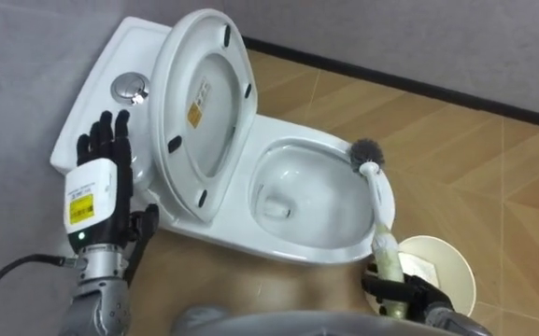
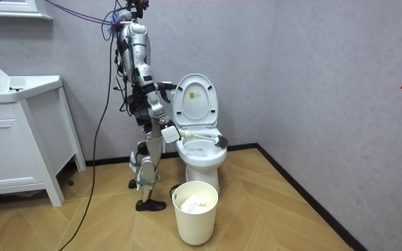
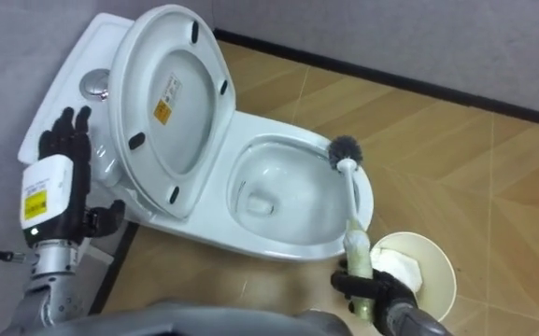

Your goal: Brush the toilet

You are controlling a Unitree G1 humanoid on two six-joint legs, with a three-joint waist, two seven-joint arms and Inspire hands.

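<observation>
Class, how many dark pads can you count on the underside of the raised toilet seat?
4, spaced round the raised seat: one pad at the top, one at the right, one at the left, one at the bottom. None seems hidden.

Upright left hand (image 1: 93,194), fingers (image 1: 107,138) straight; right hand (image 1: 407,293) curled

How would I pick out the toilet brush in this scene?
Find the white toilet with its lid raised. Over its right rim reaches the toilet brush, held by the right robot hand. Its dark bristle head on a white stem sets it apart from the pale bin nearby.
</observation>
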